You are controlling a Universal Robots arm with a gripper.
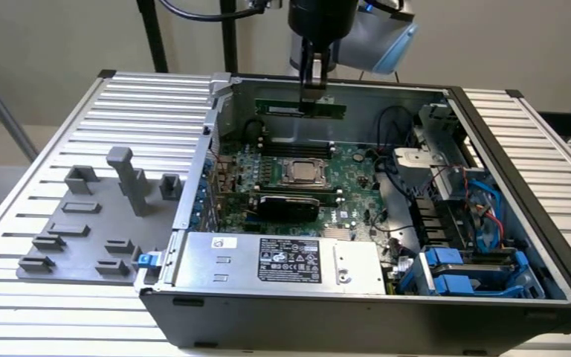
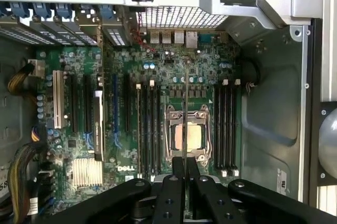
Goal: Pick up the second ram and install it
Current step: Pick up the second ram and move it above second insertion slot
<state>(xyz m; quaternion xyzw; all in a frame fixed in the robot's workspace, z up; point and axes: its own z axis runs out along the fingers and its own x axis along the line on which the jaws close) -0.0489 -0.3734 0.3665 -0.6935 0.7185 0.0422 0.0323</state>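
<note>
Open case (image 1: 365, 320) | second ram (image 1: 300, 109) clamped in end effector (image 1: 312, 97) | over motherboard (image 1: 350, 175)

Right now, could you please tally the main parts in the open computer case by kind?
Long thin green ram strip, gripped by the tool: 1
Silver-framed square processor socket: 1
Grey metal power supply box: 1
Small silver finned heatsink: 1
Total: 4

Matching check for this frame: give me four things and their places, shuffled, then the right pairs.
1 second ram
2 grey fixture blocks
3 processor socket
4 blue drive caddies

A middle of the motherboard
B in the gripper, above the case
C on the table, outside the case
D inside the case, exterior view's right

Pairs: 1-B; 2-C; 3-A; 4-D
</note>
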